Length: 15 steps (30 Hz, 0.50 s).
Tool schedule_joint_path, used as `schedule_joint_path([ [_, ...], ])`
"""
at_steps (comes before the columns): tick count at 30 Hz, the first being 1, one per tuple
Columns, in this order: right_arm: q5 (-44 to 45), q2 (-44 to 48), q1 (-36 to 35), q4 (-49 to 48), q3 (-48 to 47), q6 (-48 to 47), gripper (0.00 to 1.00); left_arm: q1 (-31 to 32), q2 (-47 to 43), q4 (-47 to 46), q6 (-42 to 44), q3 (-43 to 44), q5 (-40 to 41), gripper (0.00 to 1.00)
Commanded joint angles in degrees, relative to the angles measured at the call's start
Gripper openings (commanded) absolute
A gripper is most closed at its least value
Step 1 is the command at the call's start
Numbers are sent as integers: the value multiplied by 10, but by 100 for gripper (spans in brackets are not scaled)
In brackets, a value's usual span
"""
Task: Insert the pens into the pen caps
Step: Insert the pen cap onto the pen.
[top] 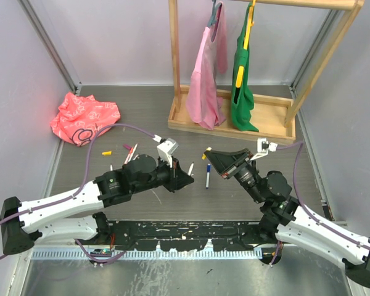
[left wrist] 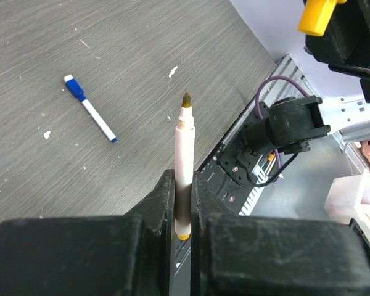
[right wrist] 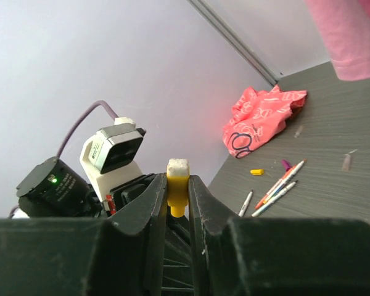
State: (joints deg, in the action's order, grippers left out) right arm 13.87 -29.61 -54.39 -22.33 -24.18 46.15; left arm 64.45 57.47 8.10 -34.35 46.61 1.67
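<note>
Pen [left wrist: 184, 154] with a white barrel and a yellow tail end sits clamped in the left hand [left wrist: 184, 185], whose fingers are closed narrow on the lower barrel. Its long axis runs straight out ahead of that hand, with the bare dark nib leading. The yellow cap [left wrist: 319, 16] lies beyond the nib and off to that hand's right, clear of the pen's line. It is pinched in the right hand [right wrist: 177, 180], and which way its mouth faces cannot be told. The two axes probably need lining up before any push. A blue pen [left wrist: 89, 116] lies on the worktop [left wrist: 129, 43], ahead and left of the left hand. No brand or writing is legible anywhere.
</note>
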Motion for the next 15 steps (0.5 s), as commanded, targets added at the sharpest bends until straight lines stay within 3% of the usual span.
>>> schedule_joint_path([
  [1, -37, -11, 1, -75, -6, 10, 0, 2, -6, -55, 37, 28, -16, 0],
  [15, -70, -55, 1, -72, -24, 5, 0, 2, -29, -82, 50, 11, -26, 0],
])
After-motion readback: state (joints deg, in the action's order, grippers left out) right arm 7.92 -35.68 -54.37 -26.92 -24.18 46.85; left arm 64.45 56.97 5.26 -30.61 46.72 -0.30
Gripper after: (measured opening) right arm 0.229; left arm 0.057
